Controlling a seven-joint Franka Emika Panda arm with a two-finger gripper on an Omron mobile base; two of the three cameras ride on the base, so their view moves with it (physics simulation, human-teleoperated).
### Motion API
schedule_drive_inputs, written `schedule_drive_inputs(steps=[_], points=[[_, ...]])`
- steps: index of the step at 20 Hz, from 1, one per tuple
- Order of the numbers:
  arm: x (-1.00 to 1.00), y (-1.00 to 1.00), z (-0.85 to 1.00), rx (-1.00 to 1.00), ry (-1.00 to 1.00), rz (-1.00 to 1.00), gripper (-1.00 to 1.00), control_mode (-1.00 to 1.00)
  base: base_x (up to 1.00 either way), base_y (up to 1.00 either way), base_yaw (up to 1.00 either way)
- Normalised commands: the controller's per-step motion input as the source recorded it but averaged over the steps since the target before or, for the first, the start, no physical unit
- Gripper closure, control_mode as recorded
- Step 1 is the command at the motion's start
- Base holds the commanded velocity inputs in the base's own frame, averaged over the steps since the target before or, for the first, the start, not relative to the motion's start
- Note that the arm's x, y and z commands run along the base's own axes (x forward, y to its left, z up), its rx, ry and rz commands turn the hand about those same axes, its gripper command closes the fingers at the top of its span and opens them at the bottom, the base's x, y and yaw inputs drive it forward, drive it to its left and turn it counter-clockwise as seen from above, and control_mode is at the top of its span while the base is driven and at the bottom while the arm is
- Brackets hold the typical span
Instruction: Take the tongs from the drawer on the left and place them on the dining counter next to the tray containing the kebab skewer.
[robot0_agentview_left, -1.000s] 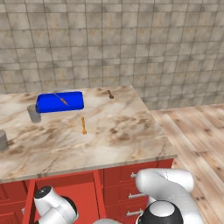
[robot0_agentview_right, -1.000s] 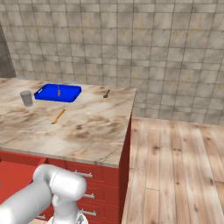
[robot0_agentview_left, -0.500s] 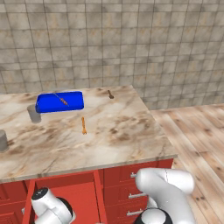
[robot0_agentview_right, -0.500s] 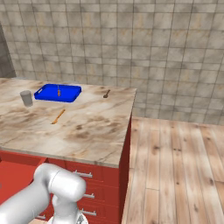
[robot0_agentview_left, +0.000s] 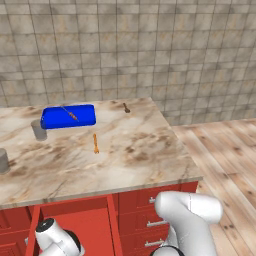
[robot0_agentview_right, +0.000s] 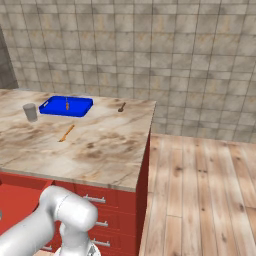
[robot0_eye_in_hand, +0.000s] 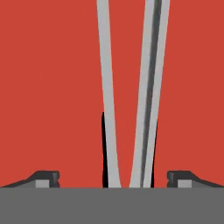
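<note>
In the hand view the silver-grey tongs (robot0_eye_in_hand: 144, 87) lie on the red floor of the drawer (robot0_eye_in_hand: 48, 78), their two arms running away from me and meeting near the black end between my fingertips. My gripper (robot0_eye_in_hand: 113, 178) is open, one fingertip (robot0_eye_in_hand: 43, 177) on each side of the tongs and neither touching them. From the left base view the arm bends down into the open drawer (robot0_agentview_left: 75, 220) under the dining counter (robot0_agentview_left: 135, 155). The blue tray (robot0_agentview_left: 67, 116) with the kebab skewer (robot0_agentview_left: 70, 114) sits at the counter's far left; the same tray (robot0_agentview_right: 66, 106) shows from the right.
A small orange utensil (robot0_agentview_left: 95, 143) lies mid-counter and a brown wooden spoon (robot0_agentview_left: 126, 107) near the back edge. Two grey cups (robot0_agentview_left: 38, 130) (robot0_agentview_left: 4, 161) stand at the left. Wood floor (robot0_agentview_right: 200, 190) lies right of the counter, and a tiled wall is behind.
The arm has sunk slightly lower into the drawer. Nothing on the counter has moved.
</note>
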Motion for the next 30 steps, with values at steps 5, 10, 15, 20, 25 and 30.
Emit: schedule_drive_inputs(steps=[5,10,15,20,25,30], points=[[0.00,0.03,-0.22,0.00,0.00,-0.04,1.00,-1.00,0.00,0.00,0.00],[0.00,0.00,-0.06,0.00,0.02,-0.01,1.00,-1.00,0.00,0.00,0.00],[-0.07,0.00,0.00,0.00,0.00,0.00,1.00,-1.00,0.00,0.00,0.00],[-0.24,-0.18,0.34,0.00,-0.03,0.07,1.00,-1.00,0.00,0.00,0.00],[-0.29,-0.41,0.86,0.00,-0.05,0.11,1.00,-1.00,0.00,0.00,0.00],[-0.24,-0.48,0.92,0.00,-0.05,0.07,1.00,-1.00,0.00,0.00,0.00]])
